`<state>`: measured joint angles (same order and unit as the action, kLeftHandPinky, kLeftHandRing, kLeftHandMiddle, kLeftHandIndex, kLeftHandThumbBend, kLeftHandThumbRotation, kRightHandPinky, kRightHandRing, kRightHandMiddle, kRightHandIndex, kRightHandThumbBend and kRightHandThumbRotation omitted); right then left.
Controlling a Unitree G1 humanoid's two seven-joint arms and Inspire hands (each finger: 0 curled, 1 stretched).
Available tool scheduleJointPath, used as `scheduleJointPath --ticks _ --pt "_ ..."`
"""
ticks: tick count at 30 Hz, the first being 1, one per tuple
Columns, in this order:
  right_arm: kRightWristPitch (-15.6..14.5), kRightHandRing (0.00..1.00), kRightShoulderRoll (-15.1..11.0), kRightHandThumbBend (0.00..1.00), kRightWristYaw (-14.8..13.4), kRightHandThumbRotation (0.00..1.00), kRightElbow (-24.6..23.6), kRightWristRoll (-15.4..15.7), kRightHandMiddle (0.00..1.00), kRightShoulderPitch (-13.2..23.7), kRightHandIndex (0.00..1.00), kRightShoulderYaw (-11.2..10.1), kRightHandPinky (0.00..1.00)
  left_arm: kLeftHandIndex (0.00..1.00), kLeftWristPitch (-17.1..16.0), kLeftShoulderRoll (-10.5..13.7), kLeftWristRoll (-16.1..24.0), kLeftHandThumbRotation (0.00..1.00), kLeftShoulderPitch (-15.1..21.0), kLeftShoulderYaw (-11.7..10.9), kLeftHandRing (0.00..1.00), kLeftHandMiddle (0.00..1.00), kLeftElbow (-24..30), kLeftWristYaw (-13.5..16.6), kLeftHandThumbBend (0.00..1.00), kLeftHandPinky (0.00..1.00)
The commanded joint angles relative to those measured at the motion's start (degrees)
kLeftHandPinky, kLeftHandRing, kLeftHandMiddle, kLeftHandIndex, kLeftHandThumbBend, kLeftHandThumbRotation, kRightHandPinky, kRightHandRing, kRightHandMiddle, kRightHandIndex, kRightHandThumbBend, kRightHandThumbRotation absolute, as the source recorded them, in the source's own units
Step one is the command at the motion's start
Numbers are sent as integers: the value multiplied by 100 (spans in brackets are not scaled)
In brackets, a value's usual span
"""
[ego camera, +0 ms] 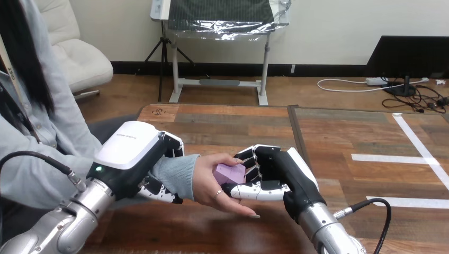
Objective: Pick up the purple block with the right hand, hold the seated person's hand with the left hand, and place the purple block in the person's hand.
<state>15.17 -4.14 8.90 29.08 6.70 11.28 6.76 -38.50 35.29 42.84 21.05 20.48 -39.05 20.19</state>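
Note:
The purple block [230, 173] rests against the palm of the person's hand [209, 185], which reaches in from the left, palm turned toward my right hand. My right hand [275, 177] is shut on the block, fingers above it and thumb below it. My left hand [129, 159] is curled round the person's wrist at the grey sleeve cuff [177, 174], with fingers showing both above and under the sleeve.
The wooden table [238, 121] stretches ahead, with white tape lines [392, 159] on its right part. The person sits close at the left edge. Open tabletop lies beyond and to the right of both hands.

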Motion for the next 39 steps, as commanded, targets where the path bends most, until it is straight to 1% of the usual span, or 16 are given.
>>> scheduleJointPath --ticks 1,7,10,13,20,26,28,32,35,37,39 --pt "-20 39 60 74 10 0 -311 -19 46 286 49 33 34 35 -134 -183 -117 0 407 -109 31 35 240 129 91 29" --pt "-39 40 46 74 6 0 -290 -21 46 323 49 24 34 36 -183 -165 -88 0 413 -100 31 35 207 177 92 29" --pt "16 40 35 74 24 0 -240 -31 47 346 49 18 34 36 -178 -162 -94 0 406 -103 32 36 215 164 92 30" --pt "-20 40 23 74 23 0 -233 -17 47 365 50 20 34 36 -183 -165 -114 0 399 -110 32 36 214 149 92 30" --pt "2 42 -36 74 13 0 -141 66 48 434 50 46 36 37 -210 -152 -71 0 408 -91 33 37 157 206 93 32" --pt "-75 47 -79 76 12 0 -158 132 52 461 54 71 43 39 -242 -144 -41 0 408 -77 34 38 95 272 93 33" --pt "-81 52 -90 78 15 0 -161 150 55 466 58 79 49 41 -250 -145 -46 0 406 -77 35 40 83 274 94 34" --pt "-40 56 -139 80 38 0 -117 211 59 493 62 106 55 44 -311 -151 -29 1 410 -66 38 42 1 357 94 35" --pt "-49 59 -158 81 33 0 -114 265 62 500 67 113 58 47 -365 -154 5 3 416 -52 40 45 -69 452 95 38" --pt "-62 62 -157 82 47 0 -113 269 66 502 70 103 60 51 -390 -156 29 5 421 -44 44 48 -112 501 95 41" --pt "-76 64 -175 82 65 0 -81 291 68 518 73 98 63 54 -382 -155 33 7 410 -41 46 51 -130 497 95 43"
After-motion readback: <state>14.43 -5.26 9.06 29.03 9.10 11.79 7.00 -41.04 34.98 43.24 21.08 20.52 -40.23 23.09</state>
